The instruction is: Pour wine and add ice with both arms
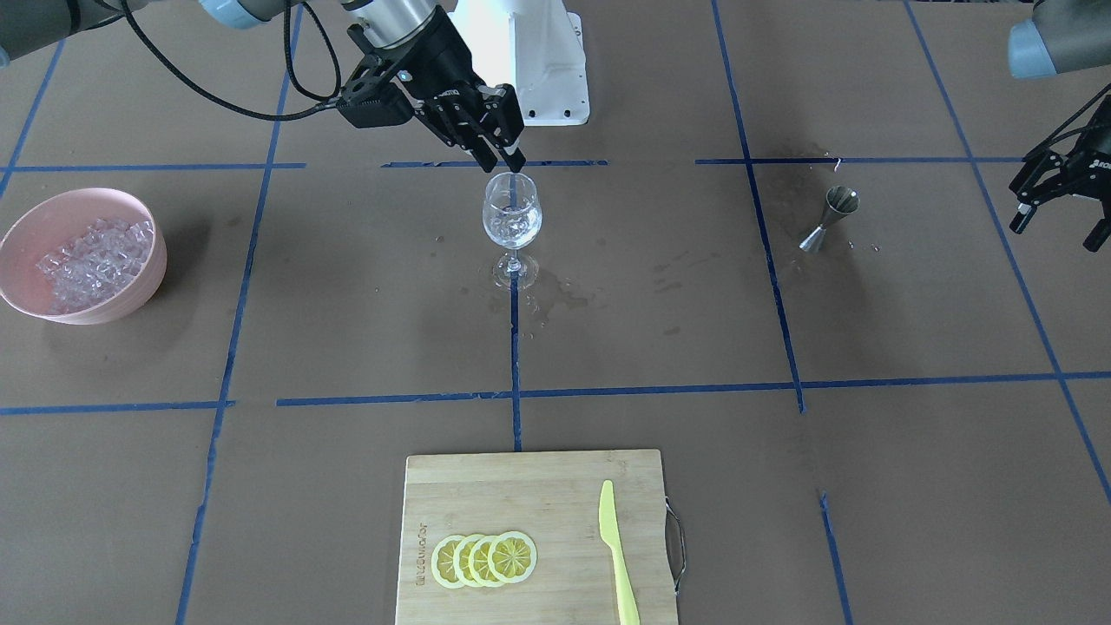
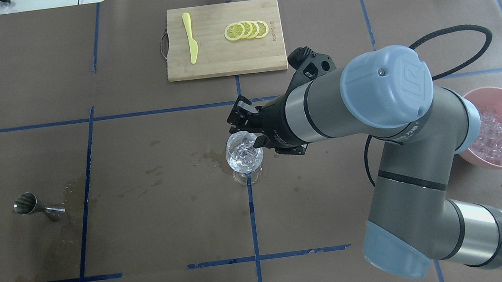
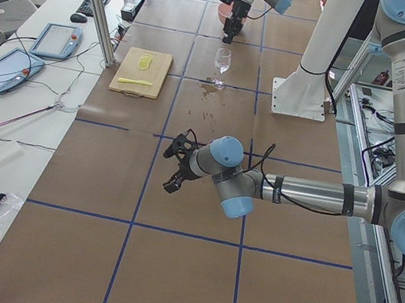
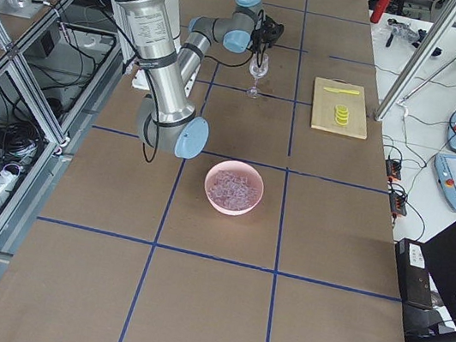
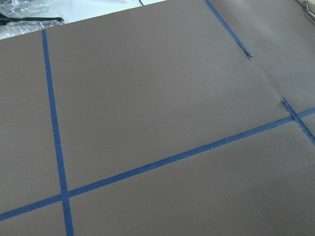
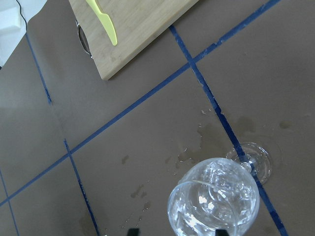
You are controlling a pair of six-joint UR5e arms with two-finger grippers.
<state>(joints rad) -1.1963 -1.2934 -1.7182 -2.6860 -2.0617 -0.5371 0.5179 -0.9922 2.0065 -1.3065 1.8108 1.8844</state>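
A wine glass (image 1: 512, 213) stands on the table's centre line and holds several clear ice cubes (image 6: 214, 189). I cannot tell whether the wine is in it. My right gripper (image 1: 502, 163) hovers just above the glass's rim, open and empty. In the right wrist view its fingertips (image 6: 132, 231) stand apart, one left of the bowl of the glass and one over it. A pink bowl (image 1: 130, 291) heaped with ice (image 1: 91, 260) sits on the right arm's side. My left gripper (image 1: 1057, 227) is open and empty, off to the side above bare table.
A steel jigger (image 1: 829, 217) lies on its side on a damp patch near the left gripper. Wet marks (image 1: 555, 299) surround the glass's foot. A wooden cutting board (image 1: 521, 486) with lemon slices (image 1: 484, 558) and a yellow knife (image 1: 614, 547) lies at the operators' edge.
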